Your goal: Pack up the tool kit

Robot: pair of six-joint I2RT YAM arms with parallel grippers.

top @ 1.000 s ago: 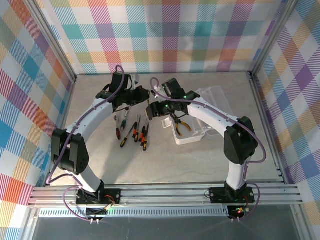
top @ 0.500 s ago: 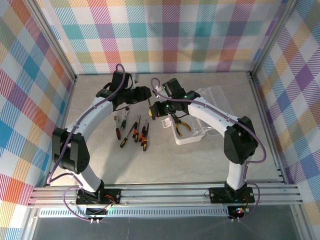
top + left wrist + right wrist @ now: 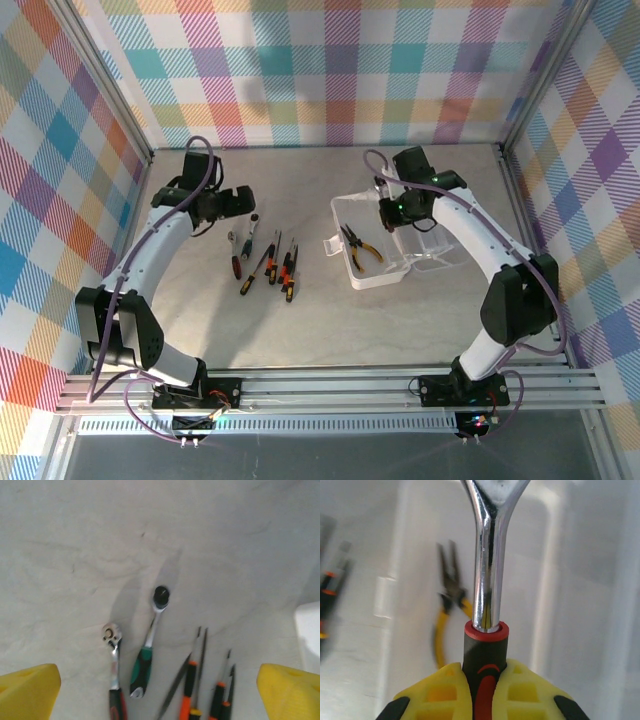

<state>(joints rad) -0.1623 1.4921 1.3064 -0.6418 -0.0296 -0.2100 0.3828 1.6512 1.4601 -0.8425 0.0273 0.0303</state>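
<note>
Left end effector (image 3: pixel 238 200) spread wide near screwdrivers (image 3: pixel 275 265), right end effector (image 3: pixel 482 687) clamping chrome tool (image 3: pixel 487 570) over box (image 3: pixel 380 280)

My bench is a pale marbled tabletop (image 3: pixel 330 320), boxed by 3 pastel plaid walls (image 3: pixel 330 70) behind aluminium rails (image 3: pixel 330 385).

The black-and-red-handled metal tool (image 3: pixel 487 570) has a mirror-glossy chromed shaft and a matt, rubbery-looking grip, set between the matt yellow plastic fingers (image 3: pixel 437 692) of the right gripper (image 3: pixel 482 680). The translucent white rectangular plastic box (image 3: pixel 378 281) looks smooth with a soft sheen; the pale grey table (image 3: pixel 100 540) is matt and faintly mottled
</note>
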